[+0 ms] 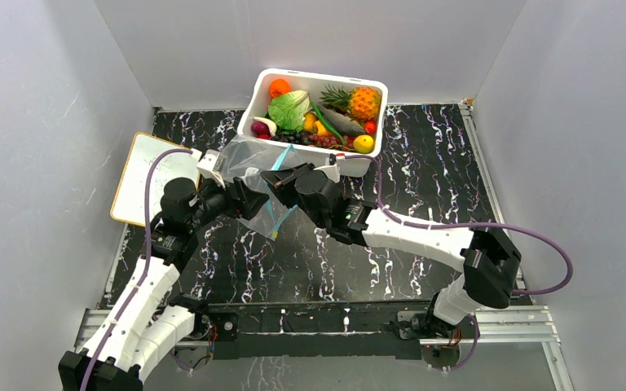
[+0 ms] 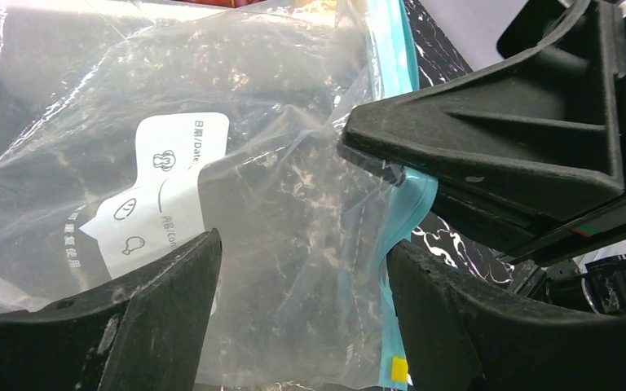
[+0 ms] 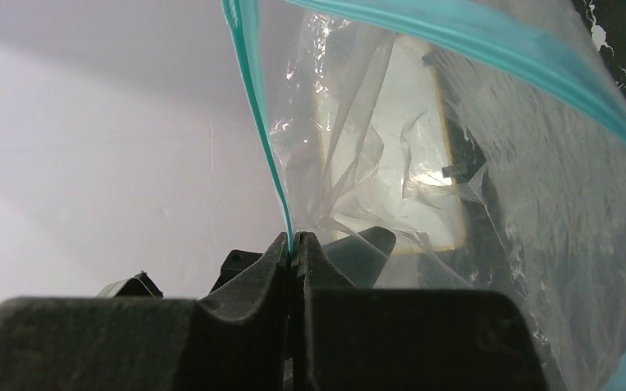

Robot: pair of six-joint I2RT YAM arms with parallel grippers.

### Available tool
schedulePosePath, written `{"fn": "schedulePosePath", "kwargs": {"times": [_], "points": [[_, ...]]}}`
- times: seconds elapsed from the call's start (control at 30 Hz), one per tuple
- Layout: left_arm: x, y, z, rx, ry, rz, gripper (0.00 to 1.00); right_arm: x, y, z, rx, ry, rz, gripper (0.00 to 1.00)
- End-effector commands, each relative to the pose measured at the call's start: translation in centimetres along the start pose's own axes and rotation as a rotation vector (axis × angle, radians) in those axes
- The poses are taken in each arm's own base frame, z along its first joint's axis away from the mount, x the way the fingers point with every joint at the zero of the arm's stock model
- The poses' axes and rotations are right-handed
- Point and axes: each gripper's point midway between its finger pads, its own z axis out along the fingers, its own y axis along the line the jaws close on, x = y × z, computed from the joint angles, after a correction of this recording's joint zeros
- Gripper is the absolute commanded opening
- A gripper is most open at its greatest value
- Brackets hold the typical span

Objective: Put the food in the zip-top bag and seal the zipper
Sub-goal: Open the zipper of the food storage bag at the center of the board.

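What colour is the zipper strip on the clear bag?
Teal-blue; the zipper shows best in the right wrist view.

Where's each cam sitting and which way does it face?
Top external: above, behind the bases, looking down on table, white tub of food, zip-top bag; left arm and right arm show.
Left wrist: on left arm, facing the bag's side; own open jaws below, right arm's shut jaws at right.
Right wrist: on right arm, looking along the zipper into the bag; own jaws shut on it.
Shared: all see the bag.
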Motion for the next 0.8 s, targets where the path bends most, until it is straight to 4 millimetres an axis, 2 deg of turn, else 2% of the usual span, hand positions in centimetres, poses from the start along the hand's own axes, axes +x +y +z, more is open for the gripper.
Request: {"fn": "schedulePosePath", "kwargs": {"times": [0.0,0.1,0.23,0.27,0.33,0.37,0.47,0.53,0.67,0.77], "points": [[-1.1,-0.8,0.2,0.039,-0.041,0.007,0.73,0.2,2.6,0.2,-0.069,0.004,0.087,0.0],[-1.1,-0.5,0.4,0.019,-0.038,0.0,0.72,0.4,2.8,0.3,-0.071,0.009,0.1,0.0],[-1.2,-0.1,0.4,-0.011,-0.037,0.006,0.65,0.5,2.6,0.3,-0.07,0.016,0.103,0.0],[-1.3,0.1,0.3,-0.026,-0.037,0.006,0.6,0.4,2.4,0.3,-0.07,0.015,0.104,0.0],[-1.4,0.6,0.2,-0.059,-0.038,0.008,0.42,0.5,2.1,0.2,-0.065,0.016,0.101,0.0],[-1.4,0.8,0.1,-0.071,-0.039,0.01,0.37,0.5,2.0,0.2,-0.064,0.016,0.095,0.0],[-1.6,1.2,-0.3,-0.1,-0.051,0.01,0.12,0.6,1.4,0.0,-0.058,0.027,0.075,0.0],[-1.7,1.1,-0.7,-0.105,-0.065,0.007,0.0,0.6,0.9,-0.2,-0.053,0.036,0.051,0.0],[-1.7,0.3,-1.2,-0.075,-0.079,-0.009,0.0,-0.6,0.3,-1.1,-0.042,-0.003,-0.028,0.1],[-1.1,-0.1,-1.4,-0.053,-0.063,-0.037,0.0,-1.6,0.5,-1.8,-0.037,-0.036,-0.14,0.28]]}}
